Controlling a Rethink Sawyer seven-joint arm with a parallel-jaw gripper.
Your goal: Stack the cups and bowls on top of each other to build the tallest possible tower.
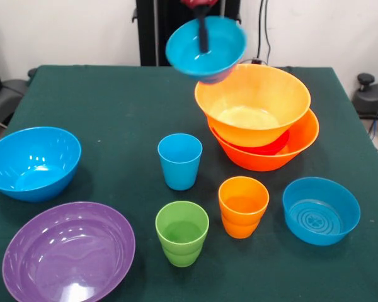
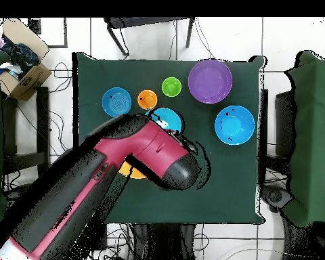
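Note:
My gripper [image 1: 203, 28] comes down from the top edge and is shut on the rim of a small blue bowl [image 1: 208, 53], which hangs tilted in the air above the left rim of the tower. The tower [image 1: 255, 119] is a large orange bowl nested over a small red bowl [image 1: 274, 146] in a second large orange bowl [image 1: 290, 151]. The blue cup [image 1: 179, 160], green cup [image 1: 182, 233] and orange cup [image 1: 242, 206] stand upright in front. In the overhead view my arm [image 2: 138, 162] hides most of the tower, and the held bowl [image 2: 166, 118] shows at its tip.
A large blue bowl [image 1: 33, 162] and a wide purple bowl [image 1: 68, 251] sit at the left of the front view. Another small blue bowl [image 1: 320, 209] sits at the front right. The green cloth [image 1: 113, 100] ends close behind the tower.

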